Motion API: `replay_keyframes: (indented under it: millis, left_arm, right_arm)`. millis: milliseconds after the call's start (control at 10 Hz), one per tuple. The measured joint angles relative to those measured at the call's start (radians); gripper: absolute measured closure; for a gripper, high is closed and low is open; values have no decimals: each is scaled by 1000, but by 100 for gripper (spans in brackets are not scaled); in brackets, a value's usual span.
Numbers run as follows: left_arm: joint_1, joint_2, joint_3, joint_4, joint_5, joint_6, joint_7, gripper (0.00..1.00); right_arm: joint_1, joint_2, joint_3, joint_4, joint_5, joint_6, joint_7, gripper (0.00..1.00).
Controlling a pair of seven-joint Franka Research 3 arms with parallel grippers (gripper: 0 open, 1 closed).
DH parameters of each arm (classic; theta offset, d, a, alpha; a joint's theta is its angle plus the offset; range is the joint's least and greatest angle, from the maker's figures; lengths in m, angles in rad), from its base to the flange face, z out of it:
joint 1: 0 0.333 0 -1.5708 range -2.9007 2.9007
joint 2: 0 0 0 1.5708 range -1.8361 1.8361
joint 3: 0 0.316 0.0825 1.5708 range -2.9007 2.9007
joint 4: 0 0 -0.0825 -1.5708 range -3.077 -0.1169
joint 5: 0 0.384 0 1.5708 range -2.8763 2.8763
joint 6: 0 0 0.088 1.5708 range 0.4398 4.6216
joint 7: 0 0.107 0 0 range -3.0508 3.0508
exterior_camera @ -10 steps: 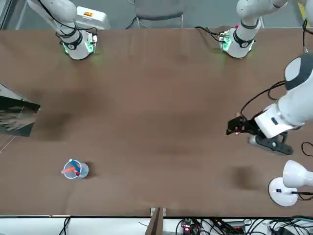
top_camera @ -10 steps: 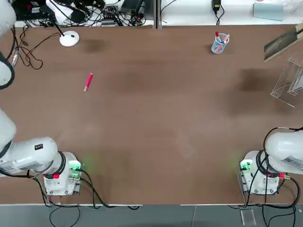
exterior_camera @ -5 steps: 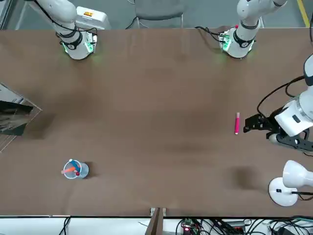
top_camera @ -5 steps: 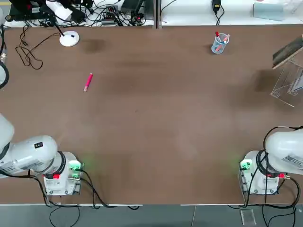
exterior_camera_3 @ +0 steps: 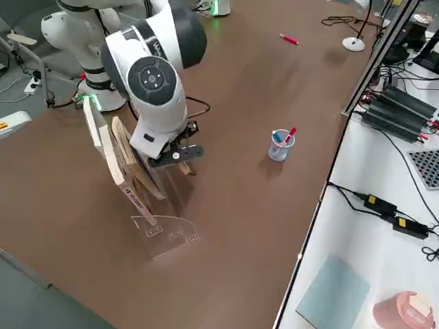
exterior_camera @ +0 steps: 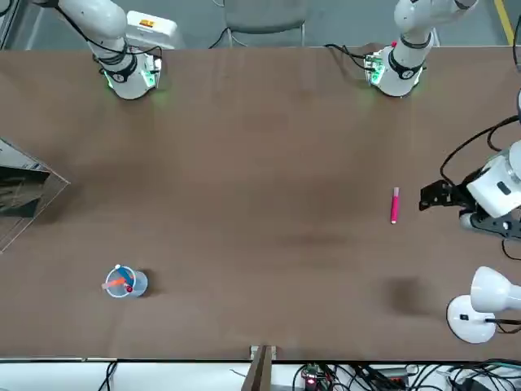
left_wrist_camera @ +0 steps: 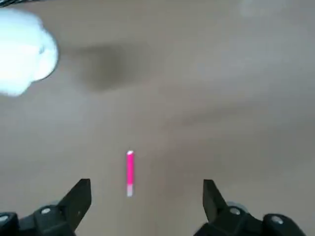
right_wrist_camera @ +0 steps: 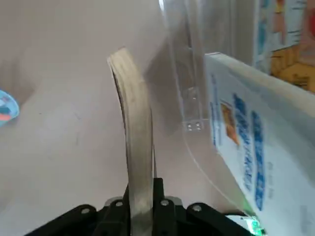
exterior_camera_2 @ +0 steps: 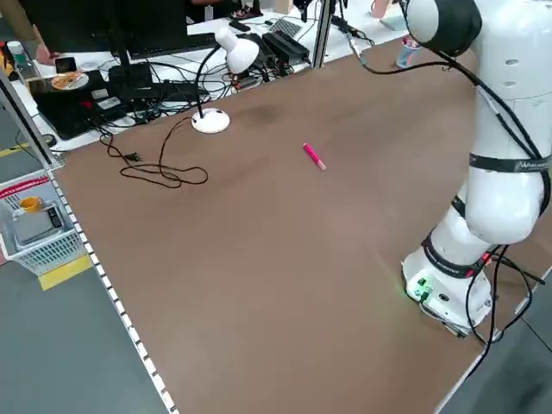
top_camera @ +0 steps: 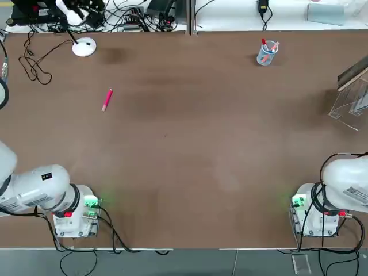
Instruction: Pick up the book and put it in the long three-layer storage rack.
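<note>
Top view: we see the book (top_camera: 353, 73) tilted above the long three-layer storage rack (top_camera: 348, 104) at the table's right edge.
Right wrist view: our right gripper (right_wrist_camera: 141, 195) is clamped on the book's edge.
Right side view: insertion seems underway; next we lower it into a slanted tier.
Left wrist view: our left gripper (left_wrist_camera: 142, 206) is spread wide, empty, near a pink pen (left_wrist_camera: 129, 172).

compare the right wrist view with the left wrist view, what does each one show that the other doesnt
Only the right wrist view shows the right gripper shut on the book, held edge-on close to the clear storage rack, where another book already stands.

Only the left wrist view shows the left gripper open above the pink pen, with the white lamp off to one side.

Both show the brown table beneath the fingers.
</note>
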Motion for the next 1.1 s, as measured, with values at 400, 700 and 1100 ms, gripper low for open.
replay_keyframes:
  millis: [400,700,1100]
  left_arm:
    - [-178,-80,279,-40,-87,-41,40,0]
    - [-298,-125,468,-90,-111,-45,68,0]
    - [-333,-213,533,-194,-115,-53,87,0]
  right_arm:
    - [-3,18,2,71,-54,-25,0,84]
    - [-3,66,2,111,-90,-26,0,84]
    - [-3,118,2,140,-123,-25,6,84]
